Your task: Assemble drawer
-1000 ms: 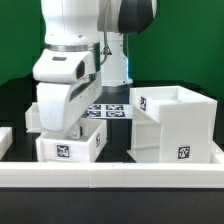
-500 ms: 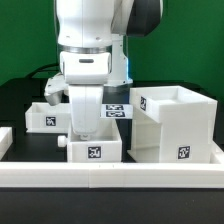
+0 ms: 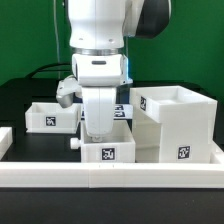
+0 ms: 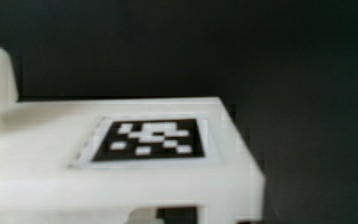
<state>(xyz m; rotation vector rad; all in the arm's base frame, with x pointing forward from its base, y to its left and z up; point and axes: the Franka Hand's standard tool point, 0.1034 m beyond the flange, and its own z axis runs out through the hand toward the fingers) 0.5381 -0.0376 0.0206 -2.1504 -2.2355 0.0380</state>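
Drawer parts stand apart on the black table [image 3: 38, 146], not yet joined. The tall box housing [image 3: 176, 128] sits at the exterior view's right, its open side up, with one square tag on its upper wall and another low on its front face. Just beside it, toward the exterior view's left, is the front tray [image 3: 108, 152]. It sits upright, with a tag on its near wall and a small round knob [image 3: 77, 143] sticking out of its left end. Tray and housing are very close, but I cannot tell whether they touch. The second tray [image 3: 50, 116] rests farther back at the exterior view's left, well apart from the housing, its tag facing the camera.

The arm [image 3: 98, 40] hangs straight down over the front tray. The fingers [image 3: 96, 130] reach to the tray's rear edge, and they are pinching it.

A strip of the marker board [image 3: 123, 111] shows between arm and housing. A long white rail [image 3: 150, 176] runs along the front.

The wrist view is blurred. It shows a white tagged surface [image 4: 155, 141] above the dark table, but not which part it belongs to.
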